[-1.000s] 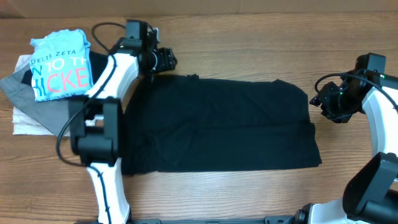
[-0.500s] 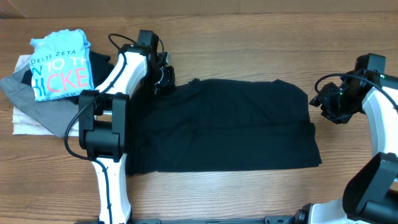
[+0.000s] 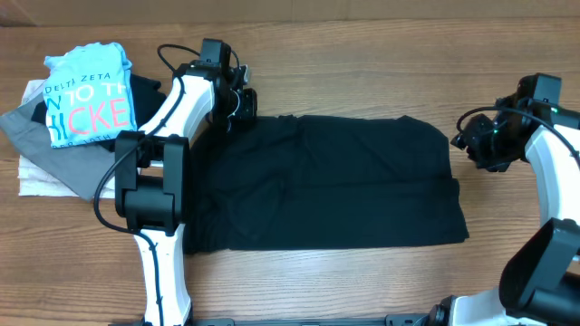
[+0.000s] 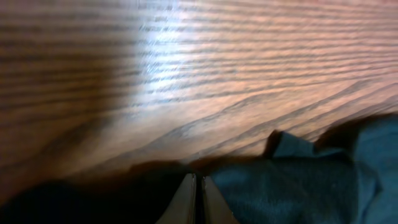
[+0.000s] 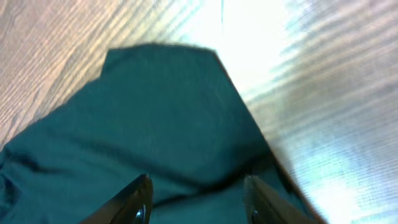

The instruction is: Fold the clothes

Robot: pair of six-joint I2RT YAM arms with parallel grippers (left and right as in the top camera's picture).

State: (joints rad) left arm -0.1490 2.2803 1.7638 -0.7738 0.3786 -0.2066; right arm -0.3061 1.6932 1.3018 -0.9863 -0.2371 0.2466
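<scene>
The black T-shirt lies spread flat across the middle of the wooden table, wider than it is deep. My left gripper is at its far left corner. In the left wrist view its fingertips are pressed together on the cloth's edge, with dark fabric bunched to their right. My right gripper hovers just off the shirt's far right corner. Its jaws stand open above the fabric, with nothing between them.
A pile of other garments lies at the far left: a light blue T-shirt with lettering on top of grey cloth and white cloth. Bare table runs behind the shirt and along the front edge.
My left gripper came down from behind the shirt onto its far left corner and shut there. The right gripper shifted slightly toward the back and stayed open.
</scene>
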